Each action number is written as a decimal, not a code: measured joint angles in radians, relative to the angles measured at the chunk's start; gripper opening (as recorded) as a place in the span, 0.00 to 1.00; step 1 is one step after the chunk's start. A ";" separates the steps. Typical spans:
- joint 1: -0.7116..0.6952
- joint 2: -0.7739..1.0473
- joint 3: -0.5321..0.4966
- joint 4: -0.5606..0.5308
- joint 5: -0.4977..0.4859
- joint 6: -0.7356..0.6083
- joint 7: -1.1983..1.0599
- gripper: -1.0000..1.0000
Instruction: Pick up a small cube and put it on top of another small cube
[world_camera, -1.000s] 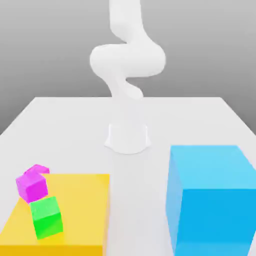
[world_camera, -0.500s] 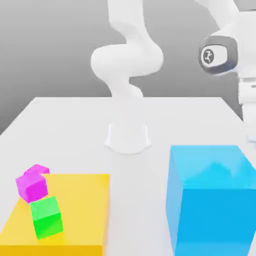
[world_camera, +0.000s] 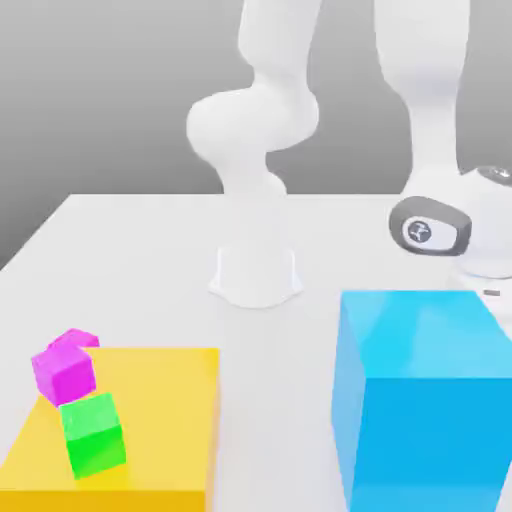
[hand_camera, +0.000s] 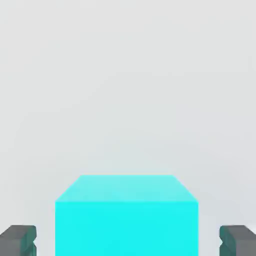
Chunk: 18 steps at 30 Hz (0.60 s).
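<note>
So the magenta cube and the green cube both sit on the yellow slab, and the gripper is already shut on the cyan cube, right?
Not quite. The gripper is open: in the hand view its fingertips stand apart on either side of the cyan cube, not touching it. The rest holds: the exterior view shows the magenta cube and green cube on the yellow slab.

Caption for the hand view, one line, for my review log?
Open gripper straddling the small cyan cube on the white table, one fingertip on each side.
</note>
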 joint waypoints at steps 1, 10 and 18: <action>0.000 0.000 0.000 0.000 -0.001 0.000 0.001 0.00; -0.073 -0.181 0.108 -0.038 0.162 -0.143 -0.121 0.00; -0.244 -0.384 0.034 0.139 0.262 -0.282 -0.046 0.00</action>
